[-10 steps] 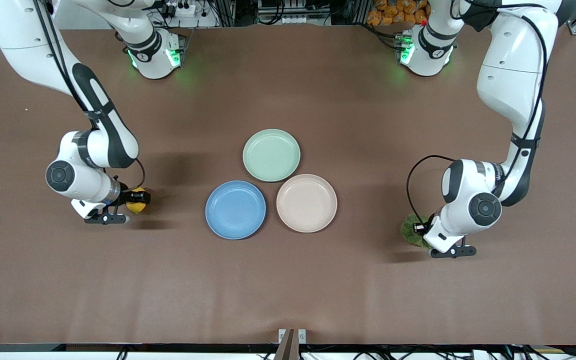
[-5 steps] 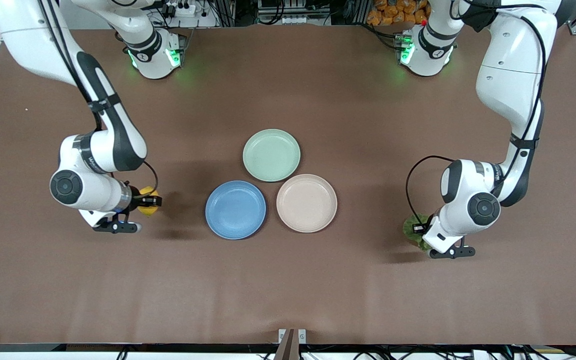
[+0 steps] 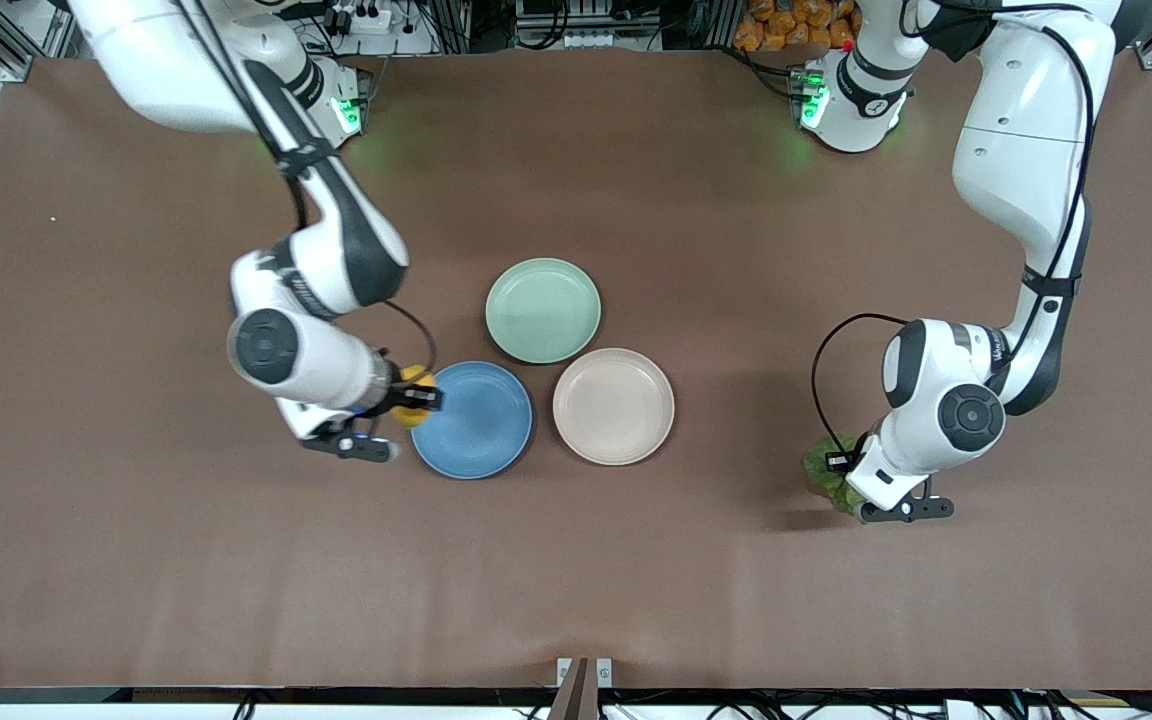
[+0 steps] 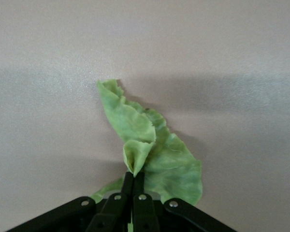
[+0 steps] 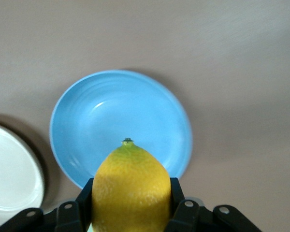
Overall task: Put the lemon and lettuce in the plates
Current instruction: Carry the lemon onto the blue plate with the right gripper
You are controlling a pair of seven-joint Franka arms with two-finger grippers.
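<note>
Carry step. My right end effector (image 3: 414,397) is clamped on the lemon (image 3: 415,392), over the blue plate (image 3: 481,425) rim. Next: centre over the plate, lower, release. My left end effector (image 4: 133,180) is pinched on the lettuce (image 3: 824,468), low near the left arm's edge of the surface (image 3: 576,580). Blue, beige-pink (image 3: 614,406) and mint (image 3: 543,310) plates are all empty.

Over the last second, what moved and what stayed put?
The right gripper, shut on the lemon, carried it from the right arm's end of the table toward the middle; it is now at the rim of the blue plate. The left gripper closed on the lettuce, low over the same spot at the left arm's end. The three plates did not move.
</note>
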